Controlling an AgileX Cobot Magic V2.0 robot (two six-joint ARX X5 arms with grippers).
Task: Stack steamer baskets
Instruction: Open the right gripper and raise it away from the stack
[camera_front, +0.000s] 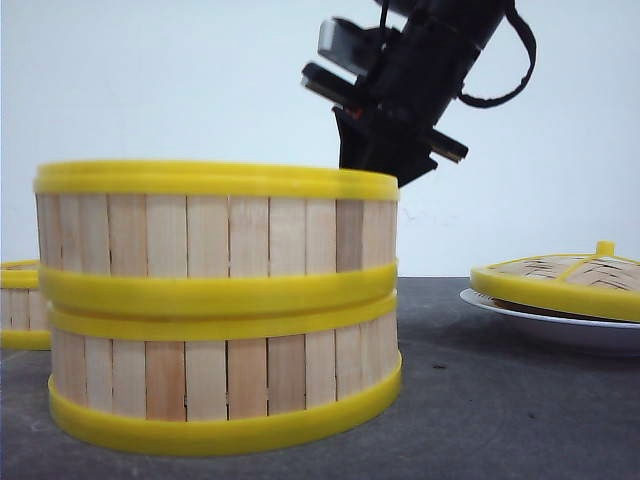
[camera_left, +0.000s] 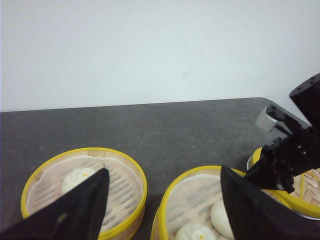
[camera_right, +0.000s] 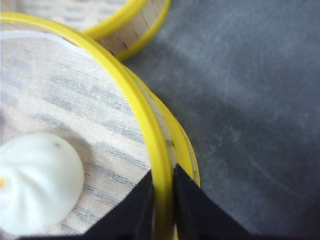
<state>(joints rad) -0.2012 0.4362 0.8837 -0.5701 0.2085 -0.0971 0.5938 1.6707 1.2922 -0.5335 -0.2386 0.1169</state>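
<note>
Two steamer baskets stand stacked in the middle, the upper basket (camera_front: 215, 230) on the lower basket (camera_front: 225, 370). My right gripper (camera_right: 162, 175) is shut on the upper basket's yellow rim (camera_right: 150, 135), one finger inside and one outside. In the front view the right gripper (camera_front: 380, 160) comes down at the stack's far right edge. White buns (camera_right: 35, 180) lie on cloth inside. A third steamer basket (camera_left: 84, 185), with a bun in it, stands apart to the left of the stack (camera_left: 200, 205). My left gripper (camera_left: 163, 172) hangs open above the two, holding nothing.
A flat woven lid (camera_front: 570, 275) with a yellow rim lies on a white plate (camera_front: 555, 325) at the right. The table (camera_front: 500, 400) is dark grey, with a pale wall behind. The third basket (camera_front: 22, 300) shows at the left edge.
</note>
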